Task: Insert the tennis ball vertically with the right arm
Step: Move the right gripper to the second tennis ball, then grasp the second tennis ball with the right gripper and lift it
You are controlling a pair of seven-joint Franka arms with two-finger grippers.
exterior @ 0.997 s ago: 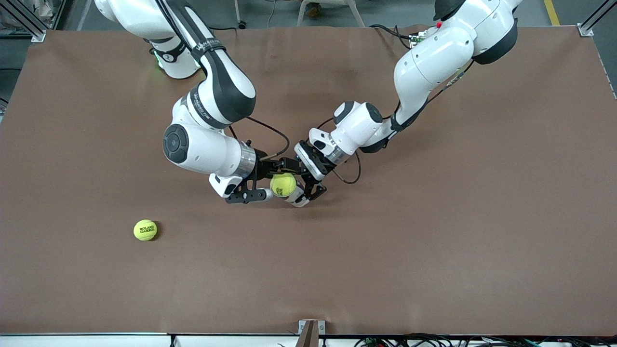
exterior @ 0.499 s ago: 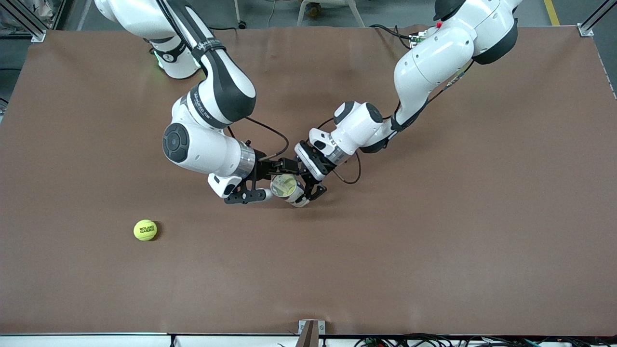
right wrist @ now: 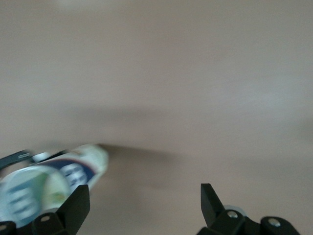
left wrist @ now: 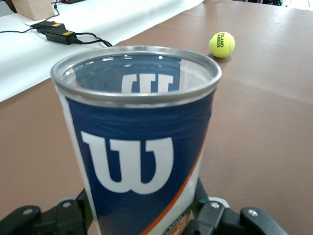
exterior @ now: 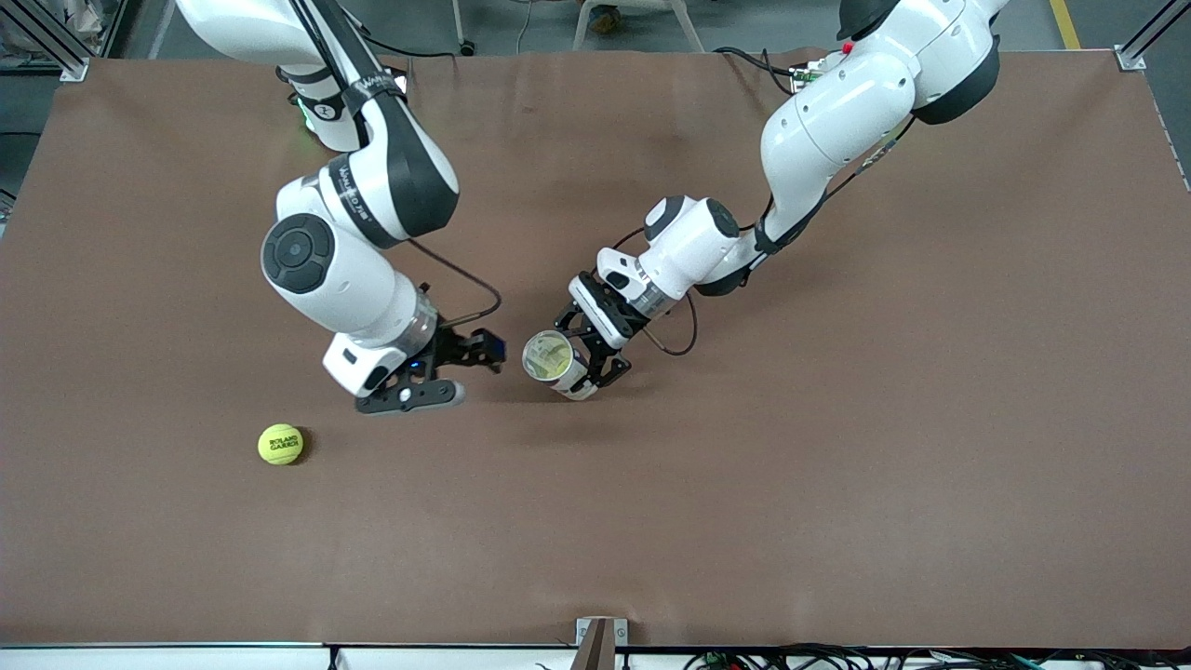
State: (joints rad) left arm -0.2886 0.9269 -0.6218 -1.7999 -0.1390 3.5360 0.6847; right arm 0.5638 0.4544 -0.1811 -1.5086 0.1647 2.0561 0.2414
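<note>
Yellow shows through the can [exterior: 551, 359] my left gripper [exterior: 586, 365] clamps over mid-table: the ball I held above it 1 second ago dropped in. My right gripper [exterior: 437, 372], open and empty, has swung toward 1 spare ball [exterior: 280, 444].

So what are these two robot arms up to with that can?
The left pincer holds a blue tennis ball can above the table, mouth open upward. The right pincer is open and empty, over the table beside the can. A yellow tennis ball lies loose on the table toward the right arm's end, nearer the front camera.
</note>
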